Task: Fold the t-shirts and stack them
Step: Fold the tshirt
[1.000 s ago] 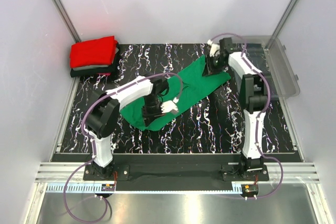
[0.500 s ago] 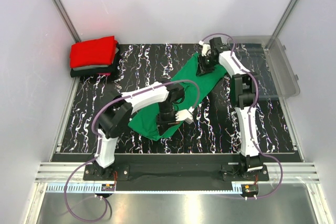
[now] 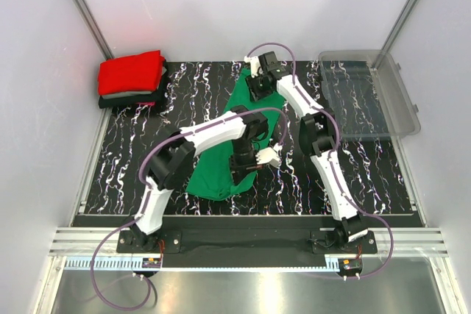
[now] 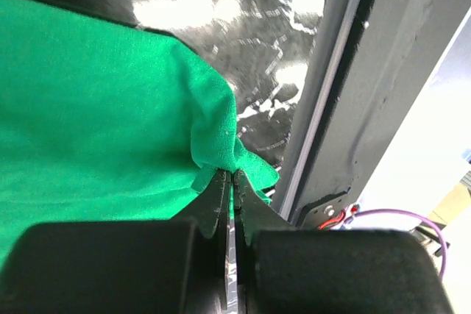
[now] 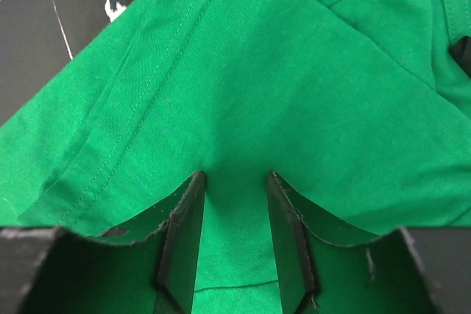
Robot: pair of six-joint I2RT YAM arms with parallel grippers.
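From above, my left gripper [image 3: 246, 165] sits on the near part of the green shirt [image 3: 210, 178]. The shirt lies as a long strip on the table [image 3: 132, 152], running from the far middle down toward the near edge. My right gripper [image 3: 257, 86] is at its far end. In the far left corner a folded red shirt [image 3: 131, 71] lies on top of the dark shirts [image 3: 125, 99]. The bin [image 3: 405, 108] stands at the far right, well apart from the green cloth.

Through my left wrist camera, my fingers [image 4: 221, 196] are pressed together on a small bunched fold at the shirt's edge. The cloth puckers up just above the tips and spreads away flat to the left. Just beside the pinch on the right is bare table, then a grey rail [image 4: 353, 108].

Through my right wrist camera, green cloth fills nearly everything, with a stitched hem slanting across it on the left. My fingers [image 5: 182, 233] stand a little apart with a band of the shirt packed between them. Creases fan out from that spot, so I am gripping the cloth.
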